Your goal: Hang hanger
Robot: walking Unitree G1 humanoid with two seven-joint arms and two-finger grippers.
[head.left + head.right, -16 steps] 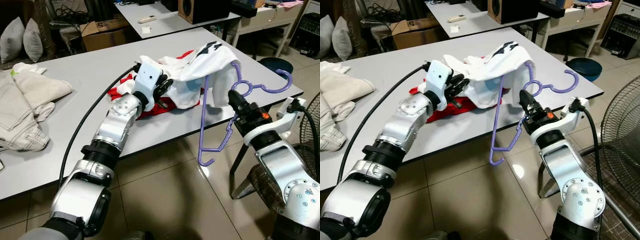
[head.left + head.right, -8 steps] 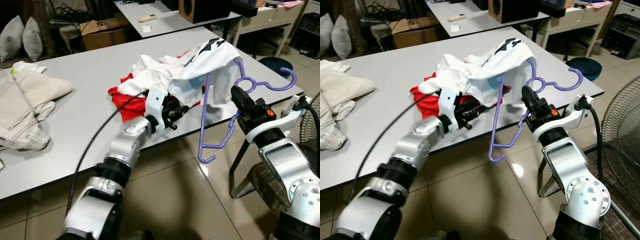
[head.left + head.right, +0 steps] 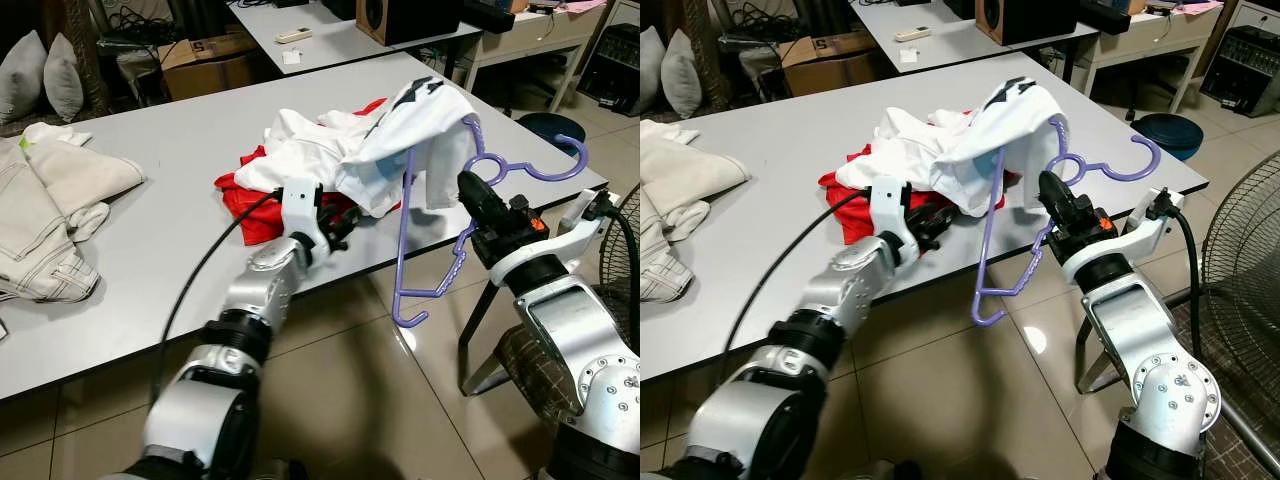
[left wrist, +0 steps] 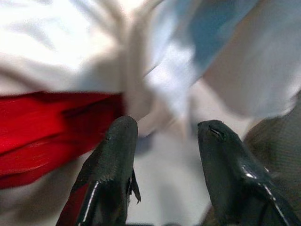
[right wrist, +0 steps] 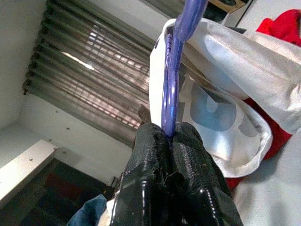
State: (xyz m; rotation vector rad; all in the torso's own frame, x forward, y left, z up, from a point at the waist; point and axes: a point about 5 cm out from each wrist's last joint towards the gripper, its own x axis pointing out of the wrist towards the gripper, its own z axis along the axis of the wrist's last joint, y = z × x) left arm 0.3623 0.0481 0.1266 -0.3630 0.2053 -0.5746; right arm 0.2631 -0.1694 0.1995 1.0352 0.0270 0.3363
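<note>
1. Black fingers of the right gripper (image 5: pixel 170 141) are clamped together on the purple hanger (image 3: pixel 440 250), which hangs tilted off the front edge of the grey table (image 3: pixel 170 200), its hook pointing away over the table's corner.
2. White shirt (image 3: pixel 415 130) with a black pattern is draped over one shoulder of the hanger; the rest of it lies on the table, heaped over a red garment (image 3: pixel 250 195).
3. Left gripper (image 4: pixel 162 155) sits at the table's front edge, just beside the red garment and the white shirt, with its jaws apart and nothing between them.
4. Beige folded clothes (image 3: pixel 45 215) lie well apart on the table's left end.
5. Behind the table a cardboard box (image 3: pixel 205 65) stands on the floor; what it holds cannot be made out, and its printing is too small to read.
6. Two grey cushions (image 3: pixel 45 80) rest further left.
</note>
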